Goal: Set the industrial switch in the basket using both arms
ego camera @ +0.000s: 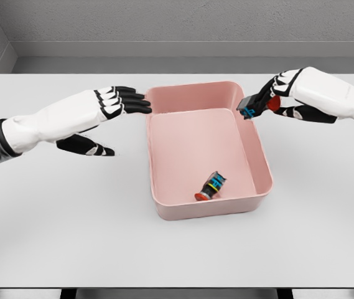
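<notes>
Fingers (275, 87) of your right hand (288, 93) are pinched on a switch (251, 106), a dark body with blue bands and a red cap, held in the air just outside the basket's (260, 156) right wall, near its two o'clock corner. Your left hand (111, 109) has its fingers stretched flat and gripping nothing, the tips reaching the basket's ten o'clock corner, seemingly touching or just short of the rim; the thumb hangs lower, above the table (71, 230).

A second switch (211, 187) already lies tilted on the basket floor, toward six o'clock, red cap near the front wall.

You have most of the basket floor bare, from centre up to twelve o'clock. Around the pink basket, the table gives wide room at nine, six and three o'clock, its front edge running along the bottom of the view.

No writing is readable on either switch or the basket.
</notes>
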Action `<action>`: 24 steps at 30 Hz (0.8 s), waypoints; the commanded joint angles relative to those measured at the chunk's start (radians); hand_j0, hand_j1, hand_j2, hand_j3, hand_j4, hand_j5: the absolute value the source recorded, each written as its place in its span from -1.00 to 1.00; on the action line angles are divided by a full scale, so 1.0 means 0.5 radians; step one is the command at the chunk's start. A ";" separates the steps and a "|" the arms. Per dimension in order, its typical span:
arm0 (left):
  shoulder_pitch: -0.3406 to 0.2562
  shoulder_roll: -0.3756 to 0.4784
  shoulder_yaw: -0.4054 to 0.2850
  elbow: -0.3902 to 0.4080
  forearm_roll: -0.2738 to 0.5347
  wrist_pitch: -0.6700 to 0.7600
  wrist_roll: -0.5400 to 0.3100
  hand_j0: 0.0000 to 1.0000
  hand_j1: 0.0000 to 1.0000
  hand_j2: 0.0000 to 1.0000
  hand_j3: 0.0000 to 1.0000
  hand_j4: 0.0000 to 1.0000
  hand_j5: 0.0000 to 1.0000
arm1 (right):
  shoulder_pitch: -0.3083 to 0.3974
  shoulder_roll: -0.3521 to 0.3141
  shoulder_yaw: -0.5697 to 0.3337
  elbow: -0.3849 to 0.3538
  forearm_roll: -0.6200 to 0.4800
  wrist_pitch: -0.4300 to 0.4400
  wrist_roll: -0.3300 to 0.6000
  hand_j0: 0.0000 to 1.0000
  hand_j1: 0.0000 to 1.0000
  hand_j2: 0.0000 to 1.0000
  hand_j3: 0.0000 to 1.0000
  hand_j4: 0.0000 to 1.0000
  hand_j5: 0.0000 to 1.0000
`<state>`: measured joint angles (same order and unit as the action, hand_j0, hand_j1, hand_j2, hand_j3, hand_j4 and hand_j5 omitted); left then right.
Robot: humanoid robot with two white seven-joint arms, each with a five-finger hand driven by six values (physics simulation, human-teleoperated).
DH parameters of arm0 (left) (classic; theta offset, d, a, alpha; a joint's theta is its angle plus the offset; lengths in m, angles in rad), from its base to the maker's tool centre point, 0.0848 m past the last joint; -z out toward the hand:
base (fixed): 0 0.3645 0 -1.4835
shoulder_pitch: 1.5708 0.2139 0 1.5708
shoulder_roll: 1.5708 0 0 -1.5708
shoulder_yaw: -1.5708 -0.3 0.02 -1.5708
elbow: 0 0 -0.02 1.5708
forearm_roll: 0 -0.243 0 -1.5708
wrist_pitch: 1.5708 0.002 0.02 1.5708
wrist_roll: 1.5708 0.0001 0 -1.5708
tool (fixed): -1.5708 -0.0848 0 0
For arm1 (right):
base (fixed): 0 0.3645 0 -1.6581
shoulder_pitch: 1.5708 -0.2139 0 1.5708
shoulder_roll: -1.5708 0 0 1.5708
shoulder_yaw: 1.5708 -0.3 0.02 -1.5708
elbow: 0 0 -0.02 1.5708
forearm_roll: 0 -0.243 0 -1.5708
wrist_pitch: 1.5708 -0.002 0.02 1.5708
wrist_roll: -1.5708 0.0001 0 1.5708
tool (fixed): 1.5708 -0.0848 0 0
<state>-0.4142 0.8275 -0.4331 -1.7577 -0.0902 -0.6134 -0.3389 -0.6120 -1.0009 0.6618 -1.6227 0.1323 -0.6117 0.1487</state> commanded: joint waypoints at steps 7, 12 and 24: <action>0.258 0.296 0.384 0.098 0.116 0.005 0.003 1.00 1.00 1.00 1.00 1.00 1.00 | -0.101 0.293 0.082 0.006 0.054 0.002 0.065 -0.01 -0.01 -0.01 -0.01 -0.01 -0.01; 0.258 0.299 0.388 0.171 0.113 0.005 0.003 1.00 1.00 1.00 1.00 1.00 1.00 | -0.120 0.413 0.097 0.006 0.153 0.002 0.065 1.00 1.00 1.00 1.00 1.00 1.00; 0.270 0.327 0.388 0.273 0.107 0.005 -0.003 1.00 1.00 1.00 1.00 1.00 1.00 | -0.040 0.075 0.072 0.377 0.122 0.002 0.034 1.00 1.00 1.00 1.00 1.00 1.00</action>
<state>-0.2792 0.9830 -0.2394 -1.6248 -0.0444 -0.6127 -0.3400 -0.6320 -0.9301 0.7006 -1.4880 0.2024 -0.6119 0.1700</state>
